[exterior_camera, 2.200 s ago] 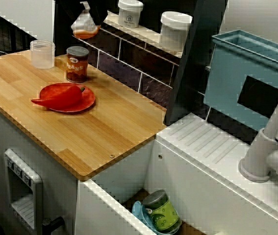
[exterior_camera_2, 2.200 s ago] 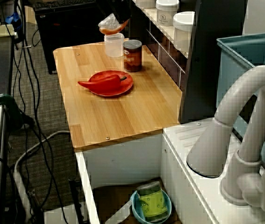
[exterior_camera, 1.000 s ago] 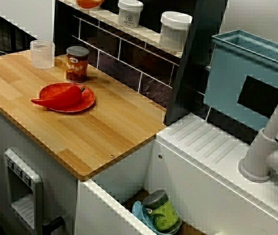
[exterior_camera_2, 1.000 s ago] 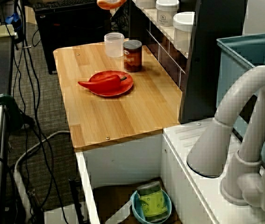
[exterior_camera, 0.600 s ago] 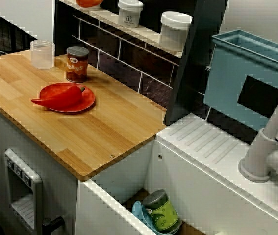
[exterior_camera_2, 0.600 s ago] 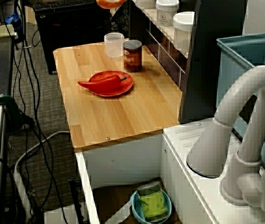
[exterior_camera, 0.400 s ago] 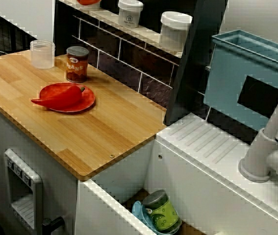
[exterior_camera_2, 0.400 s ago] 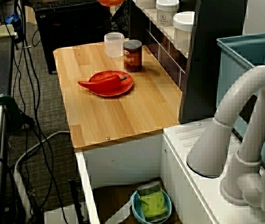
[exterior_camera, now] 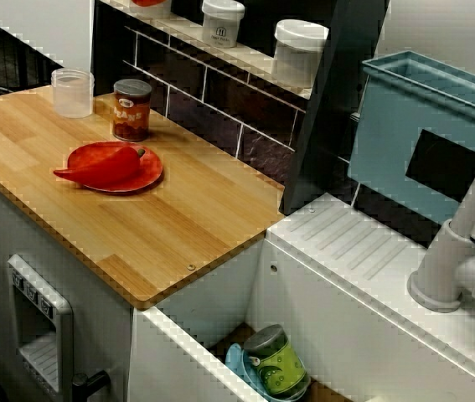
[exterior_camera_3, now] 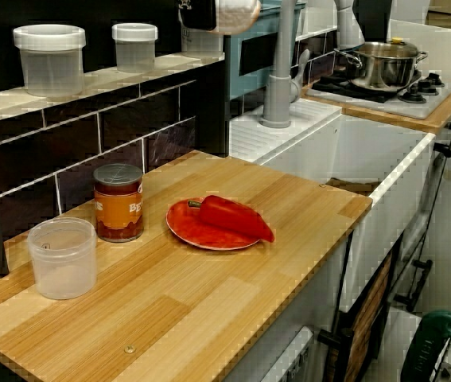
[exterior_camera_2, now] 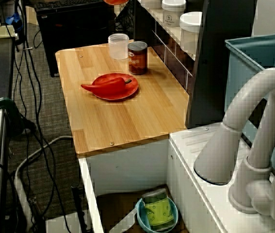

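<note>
Hanging at the top edge of the low view along the counter, the gripper [exterior_camera_3: 208, 13] shows only its black lower body. The arm above it is cropped. The jaws clamp a pale rounded object [exterior_camera_3: 238, 13], though the fingertips cannot be resolved. The object sits high in the air, clear of every surface, above the cup end of the counter and near the shelf.

Below is a wooden counter [exterior_camera_3: 209, 310]. On it stand a clear cup [exterior_camera_3: 63, 256] and, just beside it, a brown can [exterior_camera_3: 118, 201]. A red plate [exterior_camera_3: 201, 232] sits near the can but apart from it, with a red pepper [exterior_camera_3: 229, 216] lying on it. The tiled shelf [exterior_camera_3: 106, 81] holds three lidded jars [exterior_camera_3: 49, 58]. Beyond are a white sink [exterior_camera_3: 368, 143], a grey faucet [exterior_camera_2: 253, 121], a teal bin [exterior_camera: 425, 117] and a steel pot [exterior_camera_3: 380, 68] on a stove.

The object is whitish and bulging, with a peach tint low down. In the high view over the sink corner only an orange-red sliver of it shows.
</note>
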`<state>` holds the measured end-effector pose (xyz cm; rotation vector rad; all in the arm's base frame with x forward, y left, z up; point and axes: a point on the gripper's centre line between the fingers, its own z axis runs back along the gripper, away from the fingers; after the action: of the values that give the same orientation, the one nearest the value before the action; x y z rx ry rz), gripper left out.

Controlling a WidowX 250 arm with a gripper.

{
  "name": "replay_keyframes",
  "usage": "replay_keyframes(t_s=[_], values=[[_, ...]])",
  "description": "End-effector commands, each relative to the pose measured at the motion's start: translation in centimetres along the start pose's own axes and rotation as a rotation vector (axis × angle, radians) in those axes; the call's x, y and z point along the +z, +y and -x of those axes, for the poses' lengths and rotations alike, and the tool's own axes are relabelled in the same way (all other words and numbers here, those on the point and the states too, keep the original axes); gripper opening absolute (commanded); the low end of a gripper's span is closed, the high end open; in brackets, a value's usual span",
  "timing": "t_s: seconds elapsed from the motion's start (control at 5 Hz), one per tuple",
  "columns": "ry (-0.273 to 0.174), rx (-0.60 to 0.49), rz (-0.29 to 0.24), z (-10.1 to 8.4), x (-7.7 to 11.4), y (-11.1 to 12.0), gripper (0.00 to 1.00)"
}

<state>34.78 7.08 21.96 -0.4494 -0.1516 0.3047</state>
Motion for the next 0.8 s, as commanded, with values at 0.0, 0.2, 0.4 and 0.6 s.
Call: replay_keyframes(t_s=[0.0,0.2,0.4,0.6], values=[[-0.006,-0.013,0.024,-0.5,1.8,0.1,0.0],[-0.036,-0.007,-0.002,-0.4,1.5,0.8,0.0],[-0.068,-0.01,-0.027,-0.2,1.1,1.1,0.0],[-0.077,-0.043,-0.056,0.1,1.2,1.3,0.0]])
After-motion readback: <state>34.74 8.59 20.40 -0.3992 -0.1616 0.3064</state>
